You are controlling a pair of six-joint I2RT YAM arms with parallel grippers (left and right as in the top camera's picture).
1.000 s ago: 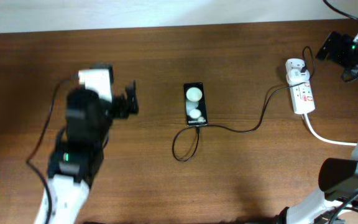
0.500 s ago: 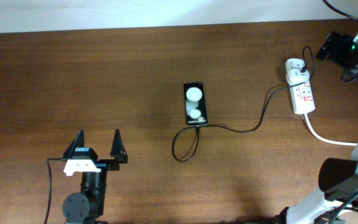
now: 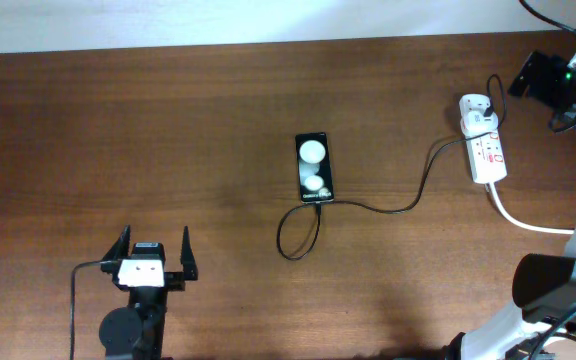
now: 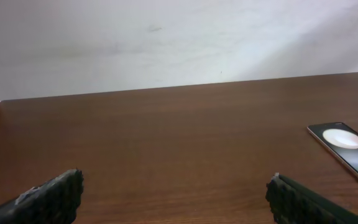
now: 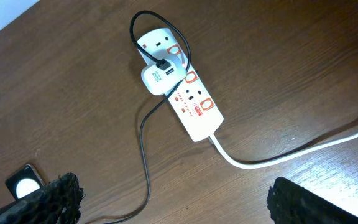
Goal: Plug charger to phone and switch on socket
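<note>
The black phone [image 3: 314, 168] lies flat at the table's middle, its screen showing two white round reflections. The charger's thin black cable [image 3: 388, 208] meets the phone's near end, loops once, and runs right to its white plug adapter [image 3: 477, 121], which sits in the white socket strip [image 3: 488, 155]. My left gripper [image 3: 153, 256] is open and empty near the front left, far from the phone [image 4: 350, 148]. My right gripper [image 3: 529, 74] is open, raised above the socket strip [image 5: 191, 106] and adapter [image 5: 161, 79].
The strip's thick white cord [image 3: 528, 222] curves off toward the right edge and also shows in the right wrist view [image 5: 291, 155]. A white wall [image 4: 179, 43] stands behind the table's far edge. The right arm's base [image 3: 558, 285] stands at the front right.
My left arm has pulled back from beside the phone's left toward the front edge, its gripper still open. The phone, cable, strip and right arm have not moved.
</note>
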